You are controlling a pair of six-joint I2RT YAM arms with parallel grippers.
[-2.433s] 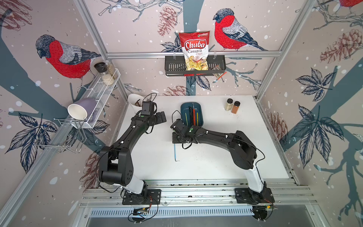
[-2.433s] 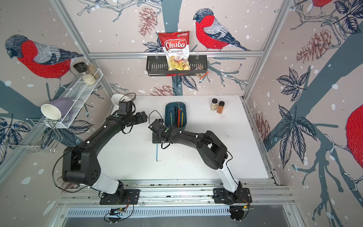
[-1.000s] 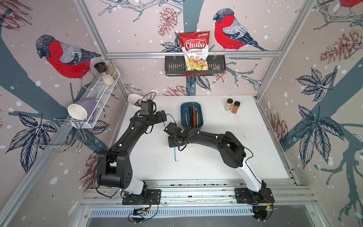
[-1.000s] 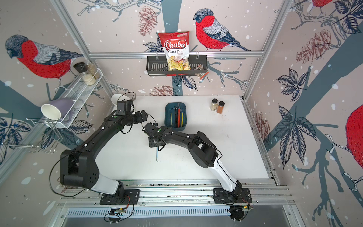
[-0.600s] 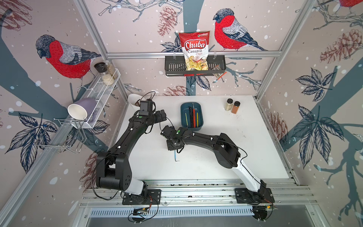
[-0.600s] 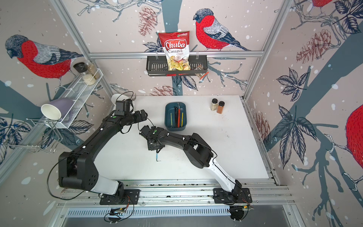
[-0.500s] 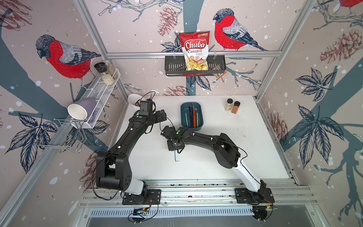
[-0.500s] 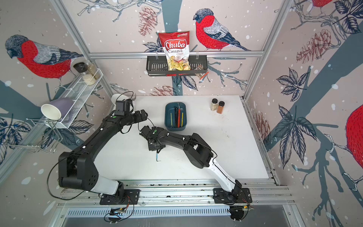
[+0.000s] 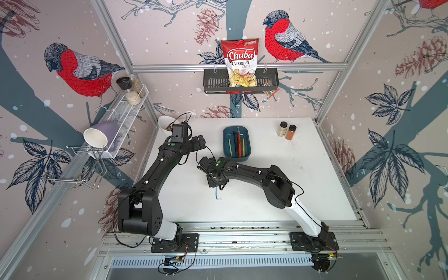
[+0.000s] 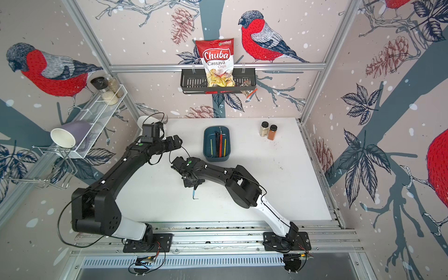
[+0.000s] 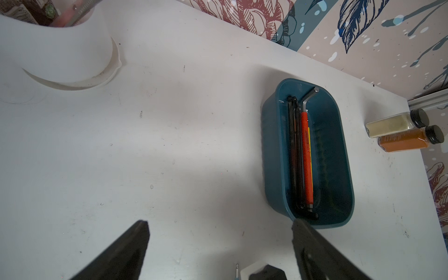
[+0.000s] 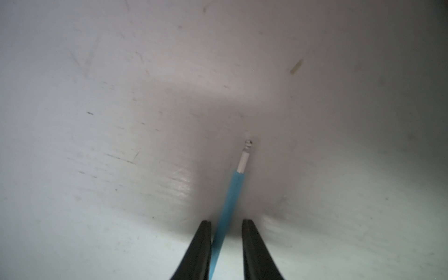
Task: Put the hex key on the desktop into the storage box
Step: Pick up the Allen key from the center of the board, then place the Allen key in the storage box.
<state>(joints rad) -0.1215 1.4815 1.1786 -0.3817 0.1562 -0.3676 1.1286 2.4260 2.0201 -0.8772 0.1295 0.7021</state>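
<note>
On the worktop [image 9: 315, 169], right end effector [image 12: 226, 221] sits narrowly apart astride the hex key [image 12: 229, 191] — left end effector [image 11: 220, 222] wide apart, storage box [image 9: 236, 158] near.

Both top views look steeply down from high above the front of the desktop [image 9: 315, 157], sharing nearly the whole scene. The left wrist view looks down from fairly near at the storage box [image 11: 268, 150], which both top views also show. The right wrist view sits very close on the hex key [image 12: 226, 206]
</note>
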